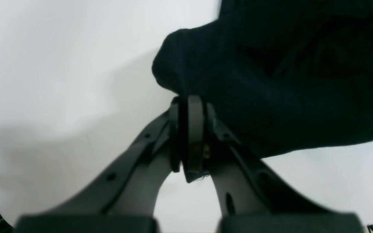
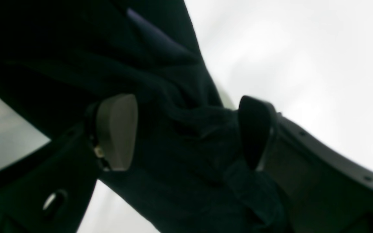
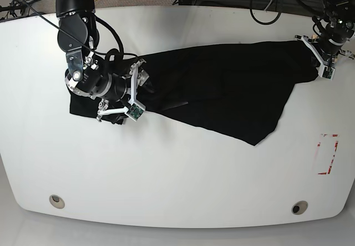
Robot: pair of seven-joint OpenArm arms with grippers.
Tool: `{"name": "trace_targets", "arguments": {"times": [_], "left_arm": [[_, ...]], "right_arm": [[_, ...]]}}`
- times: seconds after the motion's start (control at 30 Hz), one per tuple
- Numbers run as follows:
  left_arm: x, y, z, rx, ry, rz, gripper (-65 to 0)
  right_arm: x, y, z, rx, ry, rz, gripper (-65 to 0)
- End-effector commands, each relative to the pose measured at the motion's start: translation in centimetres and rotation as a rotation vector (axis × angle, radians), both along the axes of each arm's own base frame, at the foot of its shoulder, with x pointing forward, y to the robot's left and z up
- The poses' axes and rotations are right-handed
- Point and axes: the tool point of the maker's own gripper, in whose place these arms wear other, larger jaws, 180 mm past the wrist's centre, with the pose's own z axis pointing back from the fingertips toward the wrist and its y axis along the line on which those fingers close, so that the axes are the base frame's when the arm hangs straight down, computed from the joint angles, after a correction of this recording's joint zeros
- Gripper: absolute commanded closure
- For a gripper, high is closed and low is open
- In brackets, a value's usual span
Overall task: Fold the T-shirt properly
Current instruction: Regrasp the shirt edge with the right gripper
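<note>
The shirt [image 3: 222, 85] is on the white counter [image 3: 166, 185], spread wide across its far half, btwn the two arms. It is of black fabric, soft and thin, w/ a matte surface. Its shape is irregular: one long edge runs near the far side of the counter, and one blunt corner points toward the near side, right of the middle in the base view. In the right wrist view the cloth makes soft ridges and shallow folds, and one narrow strip looks purplish-grey. In the left wrist view the material is smoother, w/ a rounded fold at one side and a thin, slightly wavy lower edge.

The L pincer [image 1: 191, 136] is closed on the shirt, at the end near the counter's side; a small piece of cloth comes out below the tips. The R pincer [image 2: 188, 132] is wide open above the other end of the shirt, w/ cloth visible btwn its two dark, rounded fingers. Whether these fingers touch the cloth, one cannot tell.

The counter has a smooth, pale surface and rounded near corners, w/ a round grey insert close to each. Red marks [image 3: 327, 154] form a broken rectangle on the R part of the counter in the base view. Dark cables [image 3: 266, 1] curve loosely behind the far edge.
</note>
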Motion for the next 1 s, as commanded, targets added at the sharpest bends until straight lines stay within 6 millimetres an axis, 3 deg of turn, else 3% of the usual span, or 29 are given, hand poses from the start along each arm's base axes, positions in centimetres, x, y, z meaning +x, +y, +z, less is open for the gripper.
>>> {"name": "trace_targets", "arguments": {"times": [0.0, 0.17, 0.27, 0.37, 0.53, 0.6, 0.77, 0.97], "left_arm": [[0.6, 0.3, 1.1, 0.016, -0.034, -0.012, 0.0], [0.6, 0.3, 1.1, 0.016, -0.034, -0.012, 0.0], [0.6, 0.3, 1.1, 0.016, -0.034, -0.013, 0.0], [0.6, 0.3, 1.1, 0.016, -0.034, -0.013, 0.0], [0.7, 0.3, 1.1, 0.018, -0.035, -0.013, 0.0], [0.7, 0.3, 1.1, 0.018, -0.035, -0.013, 0.0], [0.9, 0.1, 1.3, 0.018, -0.041, -0.021, 0.0], [2.8, 0.1, 2.6, 0.019, -0.098, -0.021, 0.0]], "right_arm": [[1.2, 0.7, 1.0, 0.014, -0.032, 0.024, -46.0], [1.4, 2.3, -0.5, 0.024, 0.006, 0.076, -45.8], [1.6, 2.1, -1.6, 0.013, 0.022, 0.074, -43.6], [2.3, 1.4, -2.7, -0.033, 0.016, 0.056, -32.5], [2.7, 1.7, -3.1, -0.045, -0.012, 0.048, -4.8], [2.7, 1.9, -2.5, -0.041, -0.030, 0.054, 0.0], [1.1, 0.0, -0.1, -0.019, -0.101, -0.004, 0.0], [-1.5, -3.1, 1.7, -0.018, -0.152, -0.103, 0.0]]}}
